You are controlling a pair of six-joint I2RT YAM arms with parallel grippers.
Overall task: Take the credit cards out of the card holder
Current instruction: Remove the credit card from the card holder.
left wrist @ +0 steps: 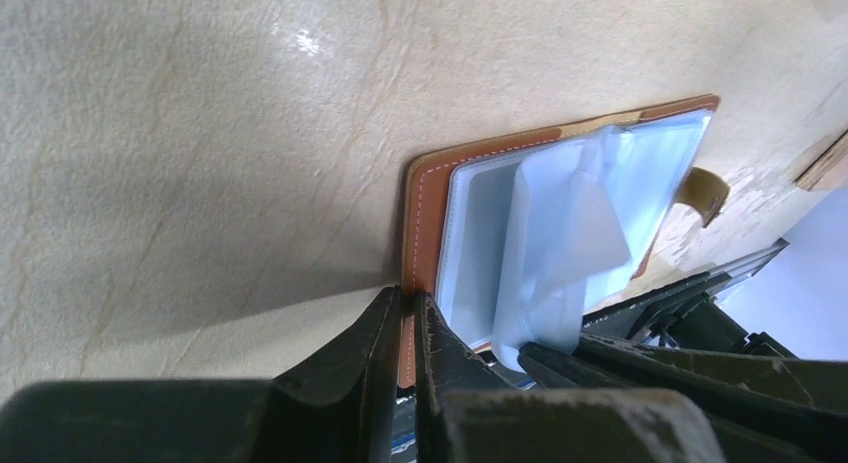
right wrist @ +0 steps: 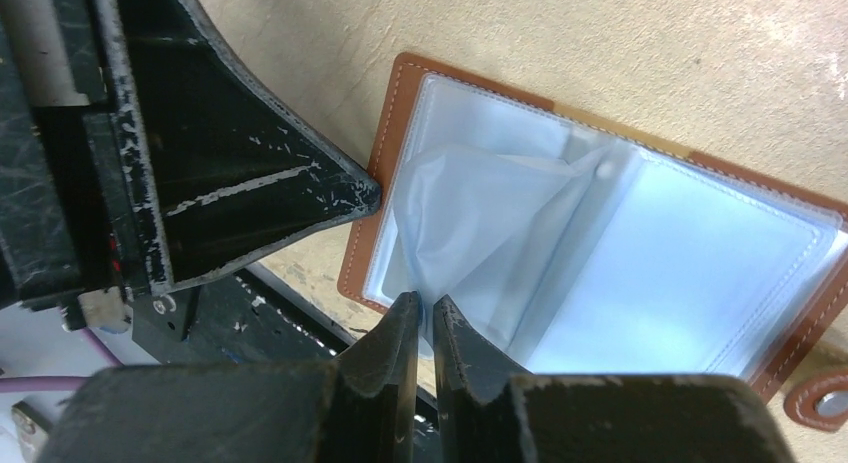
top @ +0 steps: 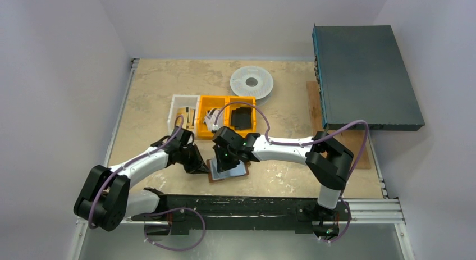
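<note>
Card holder point(top: 233, 171) lies open on the table point(top: 157, 86), pale inner face up, near the front edge and between the two arms. Left jaws are pressed together on its brown leather border midway along one short side, pinning that side down. Right jaws are nipped on the free edge of a translucent sleeve leaf point(right wrist: 470, 213), which stands lifted and creased above the other pages. No credit cards can be made out in the pockets from these views; every pocket reads uniformly pale.

Step in hand, as judged: part the sleeves to expose a card edge.

1. Hold the left clamp firm and low, so the holder cannot rise or slide with the pull.
2. Draw the right jaws slowly, along the leaf and away from the spine. The film looks thin and is likely to crumple or tear under a sideways tug.
3. If only film is caught, release and re-grip on a card edge at the pocket mouth.
</note>
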